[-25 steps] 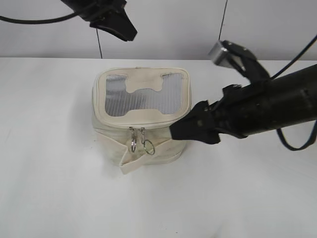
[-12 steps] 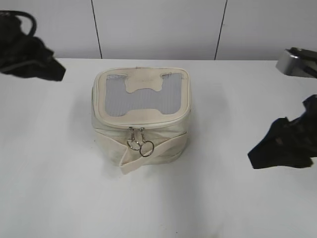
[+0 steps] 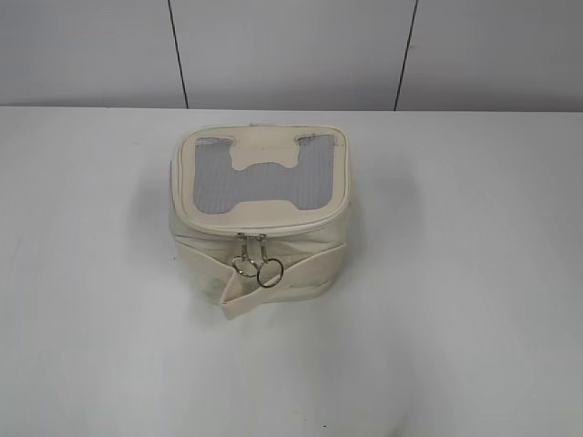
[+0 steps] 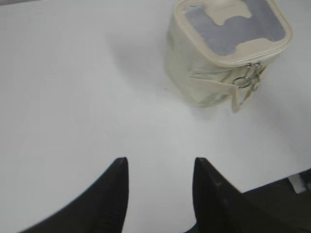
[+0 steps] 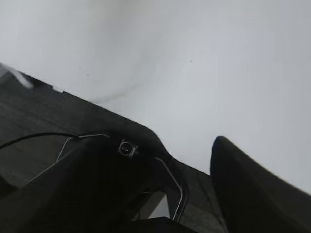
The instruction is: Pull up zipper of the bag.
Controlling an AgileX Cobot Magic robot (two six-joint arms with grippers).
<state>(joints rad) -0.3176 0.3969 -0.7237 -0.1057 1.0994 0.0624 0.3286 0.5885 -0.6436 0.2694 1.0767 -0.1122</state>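
Observation:
The cream bag stands upright mid-table, its grey mesh top facing up and its strap across the front. The zipper runs round the top rim. Its two silver pulls with ring loops hang side by side at the front centre. Neither gripper shows in the exterior view. In the left wrist view, my left gripper is open and empty, well away from the bag at upper right. My right gripper is open and empty over the table edge; the bag is out of that view.
The white table surrounds the bag, with a grey panelled wall behind. The right wrist view shows a dark base with cables below the table edge. A dark arm part shows at the left wrist view's lower right.
Both arms have drawn back out of the exterior view: the right gripper left the bag's front right corner, the left moved off to the left. The bag and pulls have not moved.

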